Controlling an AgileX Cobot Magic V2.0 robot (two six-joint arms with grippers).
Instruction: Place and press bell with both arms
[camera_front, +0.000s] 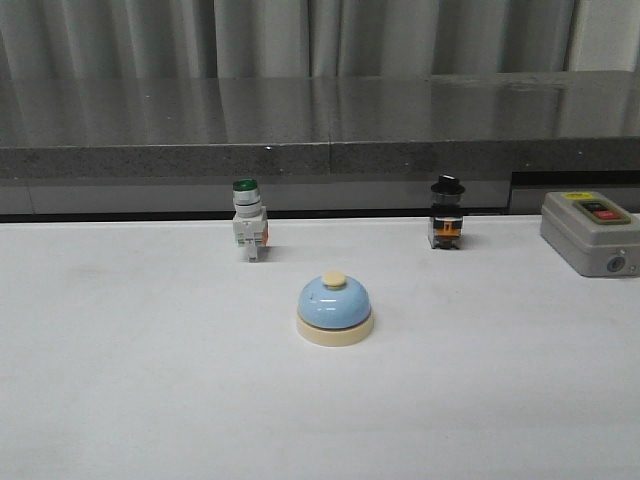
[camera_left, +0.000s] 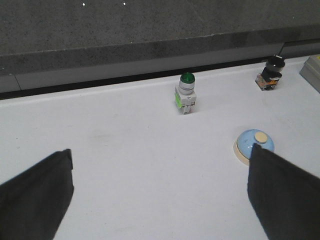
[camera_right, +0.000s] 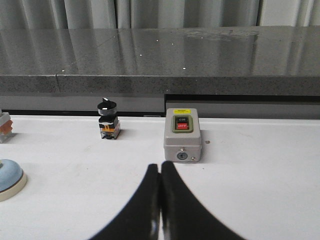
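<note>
A small light-blue domed desk bell with a cream round base and cream button (camera_front: 335, 309) sits nearest the front camera on the white table (camera_front: 120, 380), upright and untouched, with neither arm visible in that view. Seen from the left wrist, the left gripper (camera_left: 160, 192) hangs with its black fingers (camera_left: 35, 192) spread wide and holding nothing; the bell (camera_left: 253, 145) lies just beyond its far-side finger rather than between the two, and part of the base is hidden behind that finger. From the right wrist, the right gripper (camera_right: 160, 200) has its two black fingers pressed together, tips touching, nothing between them; the bell's edge (camera_right: 10, 179) lies well off to its side, while a grey metal control box with red and black buttons (camera_right: 182, 133) stands directly ahead. Behind the bell stand a white push-button switch with a green cap (camera_front: 249, 229) and a black-capped switch (camera_front: 446, 224), both apart from it. The likely trouble: the left gripper, offset from the dome, could clip the rim and skid the bell across the smooth table, or close on the slick dome and slip; the right gripper, aimed at the box, could press the wrong button.
</note>
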